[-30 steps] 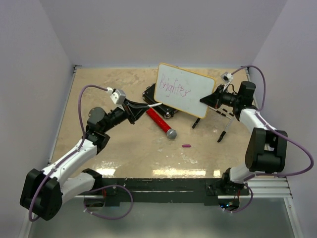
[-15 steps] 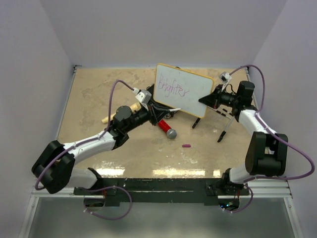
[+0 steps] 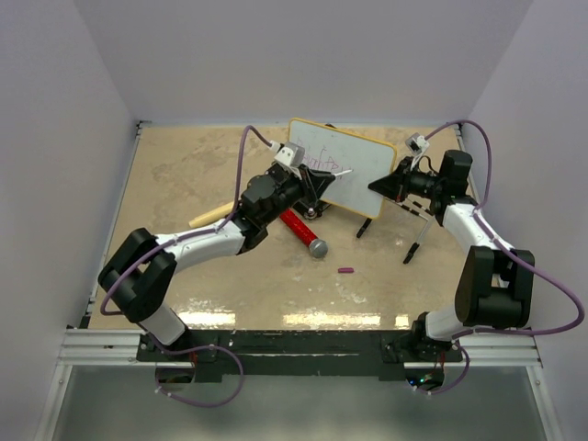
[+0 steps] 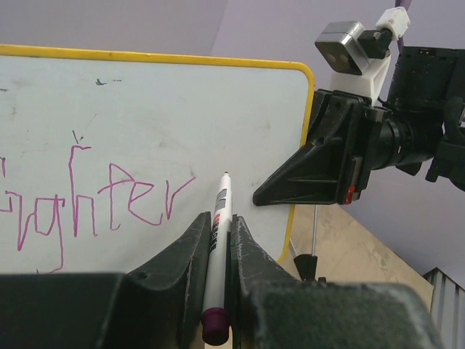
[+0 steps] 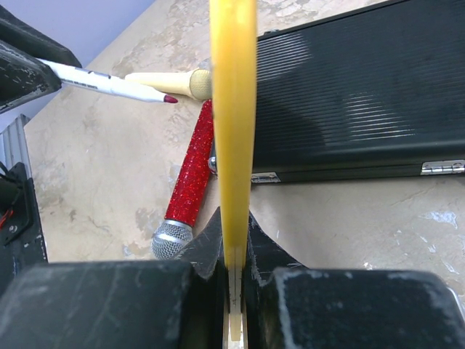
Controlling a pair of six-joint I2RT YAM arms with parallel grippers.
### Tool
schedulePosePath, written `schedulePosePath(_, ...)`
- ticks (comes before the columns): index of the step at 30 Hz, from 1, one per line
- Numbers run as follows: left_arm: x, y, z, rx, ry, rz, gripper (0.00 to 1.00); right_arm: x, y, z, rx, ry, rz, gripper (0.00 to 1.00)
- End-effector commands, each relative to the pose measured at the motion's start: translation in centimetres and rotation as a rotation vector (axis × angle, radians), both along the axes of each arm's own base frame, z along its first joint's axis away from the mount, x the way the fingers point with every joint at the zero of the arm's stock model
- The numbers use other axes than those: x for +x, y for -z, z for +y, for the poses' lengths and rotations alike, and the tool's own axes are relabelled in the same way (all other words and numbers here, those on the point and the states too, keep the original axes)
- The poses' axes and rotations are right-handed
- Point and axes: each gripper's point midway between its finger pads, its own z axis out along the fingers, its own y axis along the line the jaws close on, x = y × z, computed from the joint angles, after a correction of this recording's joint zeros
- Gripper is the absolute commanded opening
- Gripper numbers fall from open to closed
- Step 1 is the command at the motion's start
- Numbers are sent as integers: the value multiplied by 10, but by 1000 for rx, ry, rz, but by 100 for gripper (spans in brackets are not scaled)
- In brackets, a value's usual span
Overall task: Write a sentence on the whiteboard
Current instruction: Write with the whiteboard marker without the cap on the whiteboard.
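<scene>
The whiteboard (image 3: 360,162) stands tilted at the back, its yellow rim pinched edge-on in my shut right gripper (image 5: 232,218), which holds the board's right edge (image 3: 378,185). Purple writing ending in "ighter" (image 4: 94,203) crosses its white face (image 4: 160,116). My left gripper (image 4: 218,218) is shut on a white marker (image 4: 220,207) with a purple end. The marker's tip sits just right of the last letter. In the right wrist view the marker (image 5: 109,83) shows a small gap from the rim (image 5: 232,109). From above, my left gripper (image 3: 317,184) covers part of the writing.
A black case (image 5: 349,94) lies under the board. A red glitter microphone (image 3: 303,231) and a pale yellow microphone (image 3: 209,217) lie to its left. A small purple cap (image 3: 345,270) lies mid-table. The board's black clip feet (image 3: 411,250) hang near the right arm.
My left arm has swung right and away with the marker, from the table's left side up to the board's face. The board and right arm have stayed put.
</scene>
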Motion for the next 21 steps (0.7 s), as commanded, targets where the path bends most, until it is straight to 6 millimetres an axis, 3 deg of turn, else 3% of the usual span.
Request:
schedulePosePath(1,12,-27,-3,-28,-36,-66,0,2,-17,-1,-29,6,-81,0)
schedulePosePath(5,18,-38,-6,-36,-51,-84,0,2,-16,0,-30,5,-78,0)
schedulePosePath(21,39,-38,-9,-6,-116,-70,0,2,-16,0,-34,10,-76,0)
